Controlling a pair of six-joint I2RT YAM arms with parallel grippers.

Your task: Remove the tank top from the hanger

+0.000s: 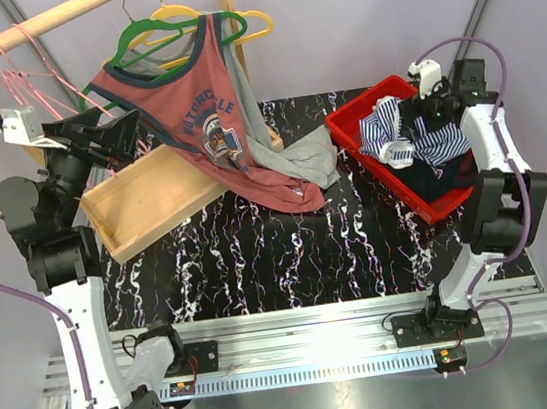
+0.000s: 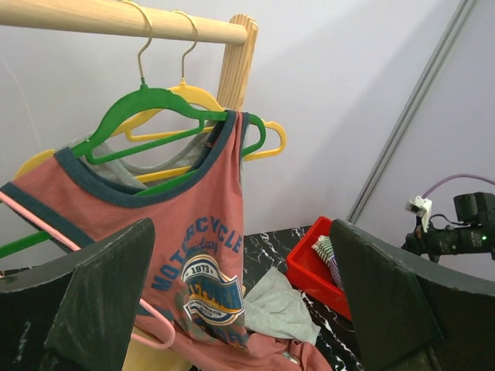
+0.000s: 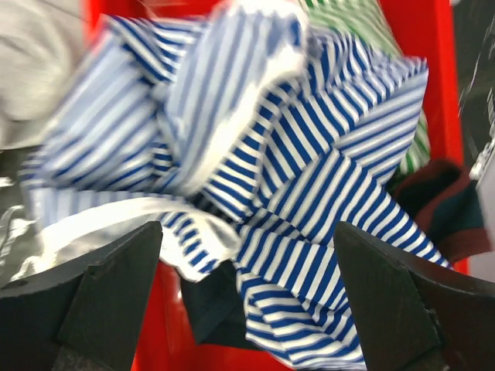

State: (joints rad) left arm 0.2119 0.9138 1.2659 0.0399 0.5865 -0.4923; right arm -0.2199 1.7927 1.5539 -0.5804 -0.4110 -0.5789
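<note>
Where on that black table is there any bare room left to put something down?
The widest bare patch of the black table is at the front, between the wooden tray on the left, the red bin on the right and the tank top behind. The bin is heaped with clothes; hangers crowd the back left.

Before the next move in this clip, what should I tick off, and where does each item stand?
1. Left gripper open: ok.
2. Right gripper open over the striped cloth in the red bin: ok.
3. Tank top hanging on the green hanger: ok.
4. Hanger hooked over the wooden rod: ok.
5. Left gripper touching the tank top: cannot tell.
6. Tank top hem clear of the grey garment: not ok, they overlap.
</note>
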